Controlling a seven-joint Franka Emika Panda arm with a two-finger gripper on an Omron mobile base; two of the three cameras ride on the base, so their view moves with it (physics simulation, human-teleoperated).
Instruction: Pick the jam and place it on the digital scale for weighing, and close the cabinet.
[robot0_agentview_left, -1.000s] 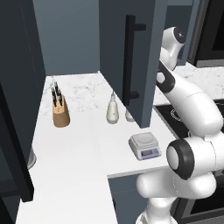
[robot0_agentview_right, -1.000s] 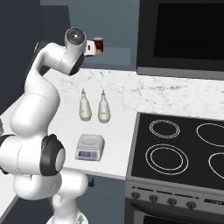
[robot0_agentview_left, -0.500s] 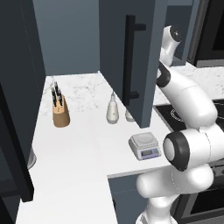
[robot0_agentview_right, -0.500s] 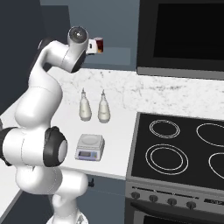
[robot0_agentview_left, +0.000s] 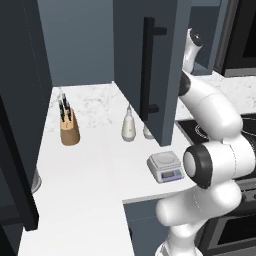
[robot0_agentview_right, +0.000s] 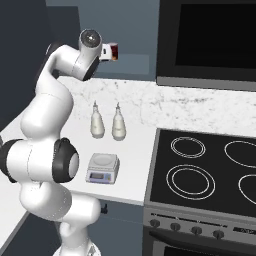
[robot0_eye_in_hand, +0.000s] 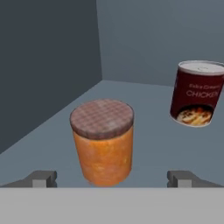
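The jam (robot0_eye_in_hand: 103, 141), an orange-brown jar with a darker checked lid, stands upright on the shelf inside the cabinet. My gripper (robot0_eye_in_hand: 113, 177) is open, with one fingertip on each side of the jar and a gap to it on both sides. In the right base view the gripper (robot0_agentview_right: 107, 51) is raised at shelf height. The digital scale (robot0_agentview_left: 164, 166) (robot0_agentview_right: 102, 167) sits bare on the white counter near its front edge. The cabinet door (robot0_agentview_left: 137, 75) with its black bar handle (robot0_agentview_left: 148, 70) stands swung open, left of my arm.
A dark red chicken can (robot0_eye_in_hand: 197, 94) (robot0_agentview_right: 114, 51) stands on the shelf, right of the jam and farther back. Two white teardrop bottles (robot0_agentview_right: 97, 121) (robot0_agentview_right: 118, 123) and a knife block (robot0_agentview_left: 69, 128) are on the counter. The black stove (robot0_agentview_right: 205, 167) lies to the right.
The arm has stretched a little farther towards the shelf, bringing the hand closer to the jar. The scale, bottles and cabinet door have not moved.
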